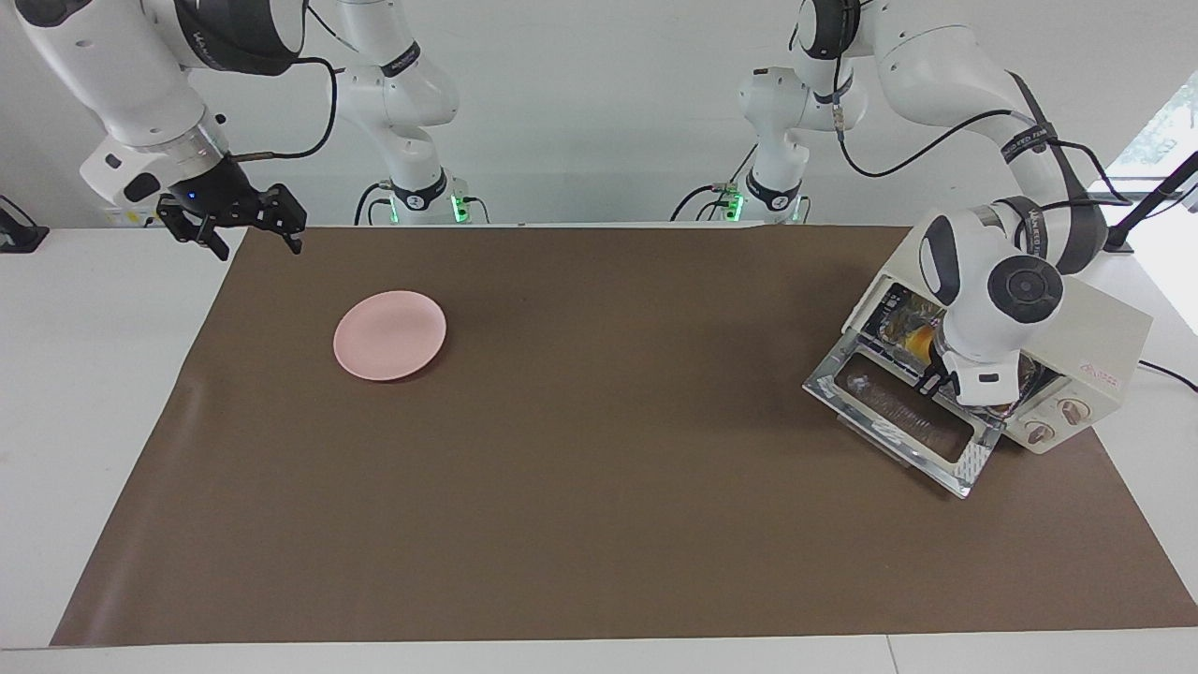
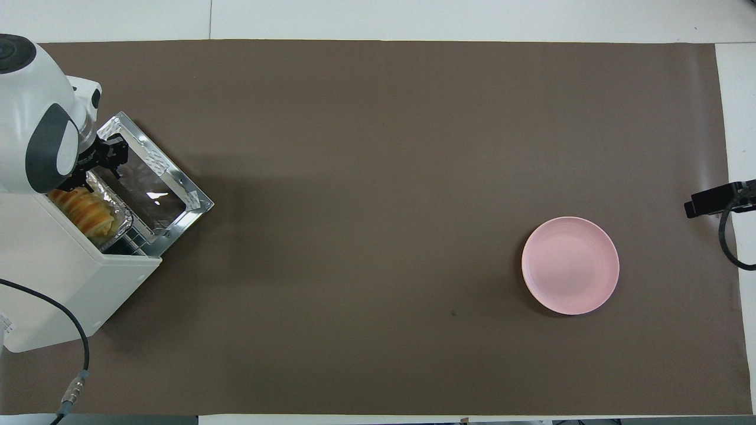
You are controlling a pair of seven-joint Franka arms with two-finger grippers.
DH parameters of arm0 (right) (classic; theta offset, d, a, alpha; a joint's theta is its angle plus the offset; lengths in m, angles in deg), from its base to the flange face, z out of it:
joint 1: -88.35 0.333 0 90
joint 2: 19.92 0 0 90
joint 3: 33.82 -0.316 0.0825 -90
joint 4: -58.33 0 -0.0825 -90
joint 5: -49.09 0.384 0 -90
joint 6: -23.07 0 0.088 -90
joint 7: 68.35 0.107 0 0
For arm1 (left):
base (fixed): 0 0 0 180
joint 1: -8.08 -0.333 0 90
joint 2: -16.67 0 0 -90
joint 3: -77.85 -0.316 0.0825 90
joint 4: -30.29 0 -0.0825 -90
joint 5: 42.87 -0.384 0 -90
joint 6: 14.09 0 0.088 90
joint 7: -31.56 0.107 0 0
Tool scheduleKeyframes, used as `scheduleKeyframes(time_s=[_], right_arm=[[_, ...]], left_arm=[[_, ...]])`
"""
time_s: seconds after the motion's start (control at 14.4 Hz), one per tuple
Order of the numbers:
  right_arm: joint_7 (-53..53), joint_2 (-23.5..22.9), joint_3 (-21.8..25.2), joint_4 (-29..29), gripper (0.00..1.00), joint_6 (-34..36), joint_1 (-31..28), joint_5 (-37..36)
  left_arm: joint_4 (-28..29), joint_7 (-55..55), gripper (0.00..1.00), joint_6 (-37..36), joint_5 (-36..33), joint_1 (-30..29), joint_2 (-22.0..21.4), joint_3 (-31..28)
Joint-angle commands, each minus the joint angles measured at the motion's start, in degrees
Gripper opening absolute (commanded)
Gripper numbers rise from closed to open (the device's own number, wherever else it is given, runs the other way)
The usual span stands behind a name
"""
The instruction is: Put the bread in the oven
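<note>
The cream-white oven (image 1: 1095, 328) (image 2: 71, 277) stands at the left arm's end of the table with its glass door (image 1: 903, 417) (image 2: 153, 189) dropped open. The yellow-orange ridged bread (image 2: 82, 209) (image 1: 922, 339) lies in a silver foil tray (image 2: 118, 213) on the rack inside the oven. My left gripper (image 2: 101, 164) (image 1: 936, 382) hangs open over the door, at the tray's outer rim, with nothing in it. Most of the bread is hidden by the arm in the facing view. My right gripper (image 1: 253, 234) (image 2: 709, 202) waits open above the mat's edge at the right arm's end.
A round pink plate (image 1: 389, 334) (image 2: 570, 265) sits on the brown mat toward the right arm's end, with nothing on it. The oven's two knobs (image 1: 1058, 419) sit beside the open door. A black cable (image 2: 82, 354) runs past the oven.
</note>
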Motion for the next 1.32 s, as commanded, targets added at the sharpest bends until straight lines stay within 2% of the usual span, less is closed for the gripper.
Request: scheduleKeyframes(time_s=[0.0, 0.21, 0.35, 0.55, 0.83, 0.97, 1.04, 1.11, 1.25], right_arm=[[0.8, 0.7, -0.5, -0.3, 1.0, 0.8, -0.3, -0.7], [0.8, 0.7, -0.5, -0.3, 1.0, 0.8, -0.3, -0.7], [0.8, 0.7, -0.5, -0.3, 1.0, 0.8, -0.3, -0.7], [0.8, 0.7, -0.5, -0.3, 1.0, 0.8, -0.3, -0.7], [0.8, 0.7, -0.5, -0.3, 1.0, 0.8, -0.3, -0.6], [0.8, 0.7, -0.5, -0.3, 1.0, 0.8, -0.3, -0.7], [0.8, 0.7, -0.5, -0.3, 1.0, 0.8, -0.3, -0.6], [0.8, 0.7, -0.5, -0.3, 1.0, 0.8, -0.3, -0.7], [0.8, 0.7, -0.5, -0.3, 1.0, 0.8, -0.3, -0.7]], left_arm=[[-0.5, 6.8, 1.0, 3.2, -1.5, 0.8, -1.4, 0.1], [-6.1, 16.9, 1.0, 3.1, -1.0, 0.7, -1.3, 0.3], [-8.3, 22.6, 1.0, -0.6, -0.1, 0.7, -2.6, 0.6], [-8.4, 31.8, 1.0, -6.4, 6.9, 0.5, -7.5, 0.4], [-8.5, 36.8, 1.0, -16.0, 9.1, 0.7, -12.6, 0.9], [-7.8, 37.7, 1.0, -20.0, 9.5, 0.1, -17.1, 1.3], [-7.6, 38.8, 1.0, -23.2, 9.5, -0.7, -19.1, 3.4], [-7.7, 39.8, 1.0, -25.2, 9.5, -3.6, -19.4, 6.4], [-7.7, 39.4, 1.0, -25.9, 9.5, -13.1, -19.9, 17.9]])
